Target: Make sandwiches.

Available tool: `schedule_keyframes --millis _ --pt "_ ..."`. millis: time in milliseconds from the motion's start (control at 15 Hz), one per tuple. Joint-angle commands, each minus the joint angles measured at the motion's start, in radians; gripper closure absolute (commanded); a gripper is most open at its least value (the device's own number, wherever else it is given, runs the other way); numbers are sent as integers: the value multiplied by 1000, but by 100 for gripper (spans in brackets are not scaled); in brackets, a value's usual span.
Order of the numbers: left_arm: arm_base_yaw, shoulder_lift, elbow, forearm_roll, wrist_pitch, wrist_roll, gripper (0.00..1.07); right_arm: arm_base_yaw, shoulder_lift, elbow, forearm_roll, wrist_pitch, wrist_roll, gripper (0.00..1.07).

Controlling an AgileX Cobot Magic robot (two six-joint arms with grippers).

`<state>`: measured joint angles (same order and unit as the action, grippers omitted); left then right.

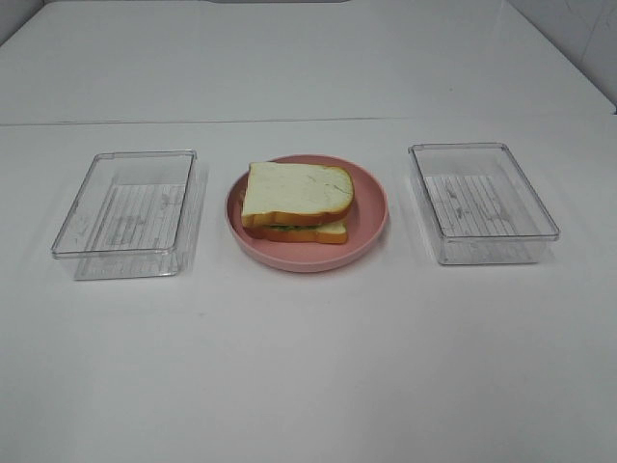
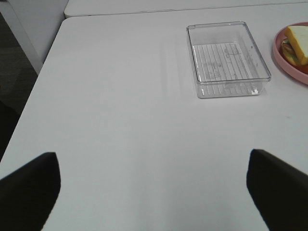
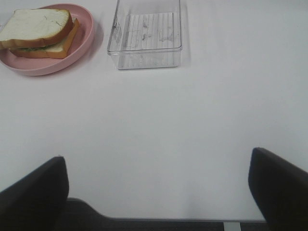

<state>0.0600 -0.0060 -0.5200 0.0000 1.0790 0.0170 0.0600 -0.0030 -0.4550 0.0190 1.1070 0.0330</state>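
- Altogether, one sandwich [image 1: 296, 201] is on show: two white bread slices with orange-brown crust, stacked, with a sliver of green filling peeping out between them.
- It sits on one round pink plate [image 1: 371, 214], at the middle of the white table [image 1: 308, 367], the top slice shifted slightly to the far left of the bottom one.
- Two clear plastic trays flank the plate: the left tray [image 1: 125, 214] lies just beside the plate's left rim, and the right tray [image 1: 482, 203] stands a little apart on the right.
- Both trays hold nothing; only their ribbed floors show through.
- Two grippers are present, one per arm, neither visible in the high view.
- Left gripper [image 2: 154, 192]: its two dark fingers [image 2: 29, 192] stand wide apart over bare table at the near left, with nothing between them.
- From it, the left tray lies farther in, and the sandwich is to the right of that tray, well apart from the gripper, only its edge visible in the left wrist view.
- Right gripper [image 3: 159, 192]: its fingers [image 3: 281, 190] likewise stand spread wide, clasping nothing, over the near edge of the table.
- From it, the sandwich lies far off and to the left, well apart, with the right tray beside the plate.
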Motion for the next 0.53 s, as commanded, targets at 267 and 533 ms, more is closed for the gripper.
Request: schedule_keyframes --millis 267,533 --pt "4 -19 3 0 -4 1 9 -3 -33 4 -6 -7 -10 11" --pt "4 -19 3 0 -4 1 9 -3 -33 4 -6 -7 -10 11"
